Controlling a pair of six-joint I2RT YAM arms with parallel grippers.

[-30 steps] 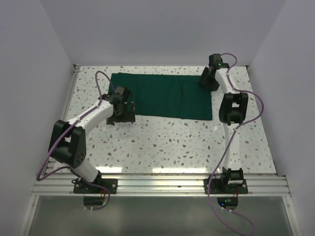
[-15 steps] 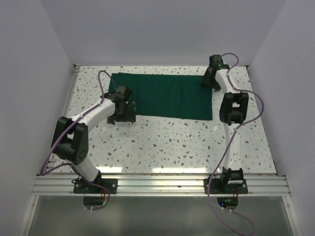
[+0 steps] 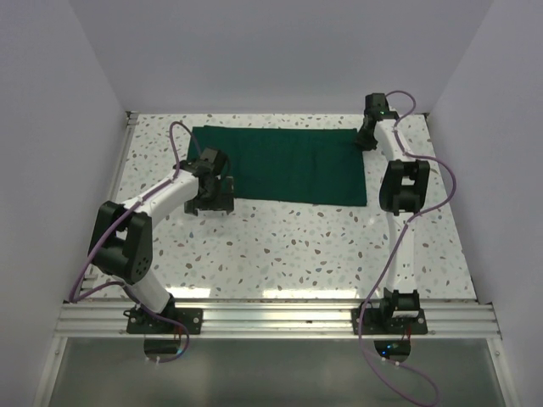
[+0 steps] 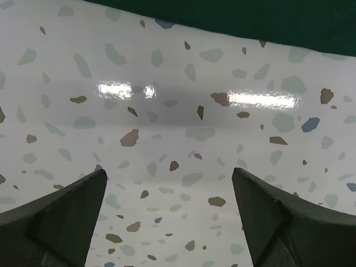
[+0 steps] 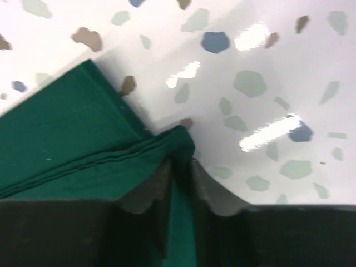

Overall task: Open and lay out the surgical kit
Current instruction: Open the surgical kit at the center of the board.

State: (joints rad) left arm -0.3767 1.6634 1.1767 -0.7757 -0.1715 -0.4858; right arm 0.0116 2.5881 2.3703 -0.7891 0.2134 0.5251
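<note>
The surgical kit shows as a dark green cloth [image 3: 288, 165] lying flat and folded across the far half of the table. My right gripper [image 3: 366, 140] is at the cloth's far right corner. In the right wrist view this gripper [image 5: 182, 164] is shut on a bunched fold of the cloth [image 5: 67, 144] at that corner. My left gripper [image 3: 210, 199] hovers just off the cloth's near left corner. In the left wrist view it [image 4: 169, 175] stands open over bare table, with the cloth's edge [image 4: 250, 16] at the top of the frame.
The speckled terrazzo table [image 3: 280, 246] is walled in white on the left, back and right. An aluminium rail [image 3: 271, 318] with both arm bases runs along the near edge. Purple cables loop off both arms.
The right gripper has closed onto the cloth's far right corner and shifted slightly to the right. The left arm drew in a little earlier and has since held still, open.
</note>
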